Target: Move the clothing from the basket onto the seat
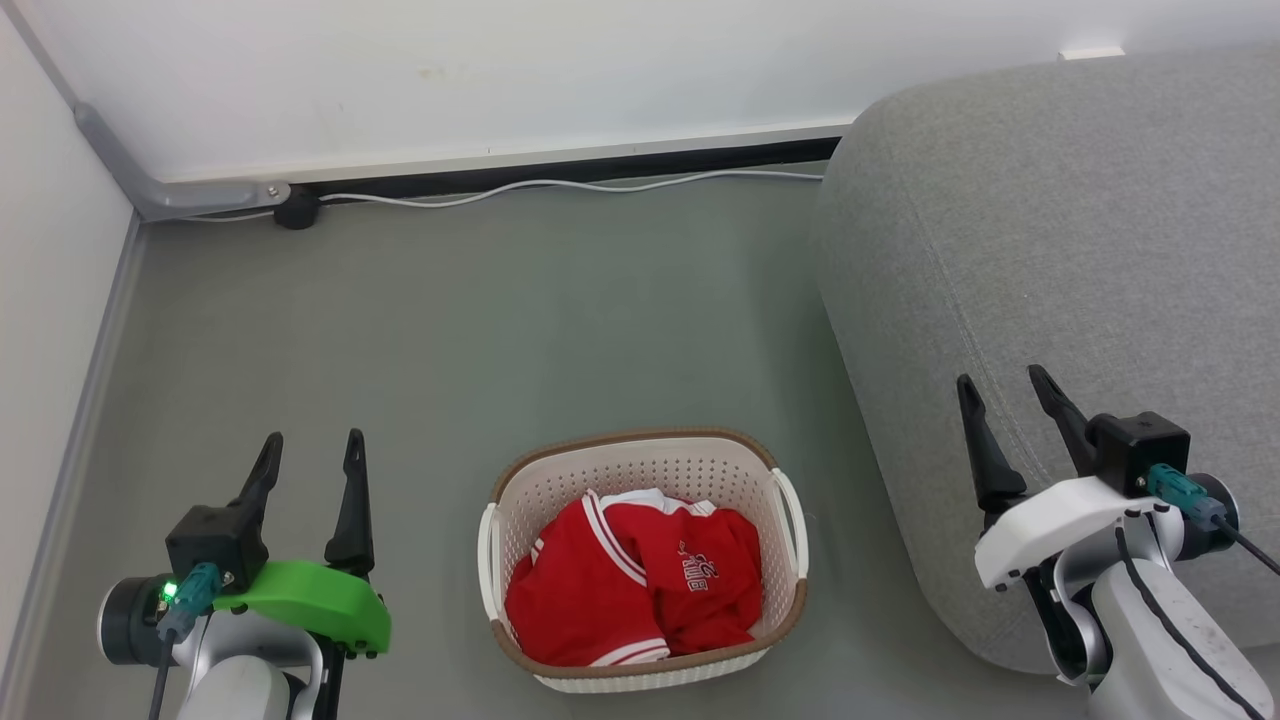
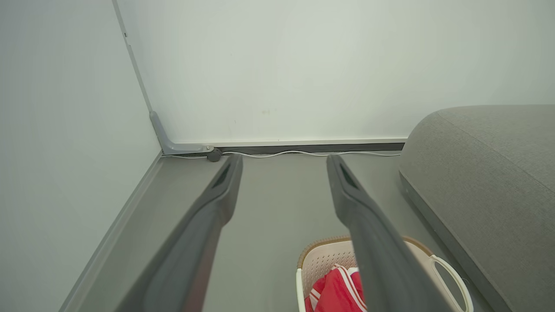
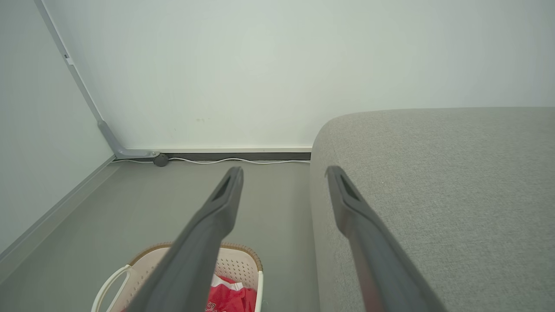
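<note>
Basket: on the floor, beside the seat.
Contents: red clothing, bunched.
Left gripper: spread, empty.
Right gripper: spread, empty.

Head view down onto basket and seat, both shared by low wrist views

One basket, two red garments, one seat, one left gripper, one right gripper; one white cable

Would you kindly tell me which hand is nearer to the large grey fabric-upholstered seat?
Right. The right hand hangs open at the grey fabric seat's front edge; the left hand is on the far side of the cream-white perforated plastic basket, over the floor.
</note>
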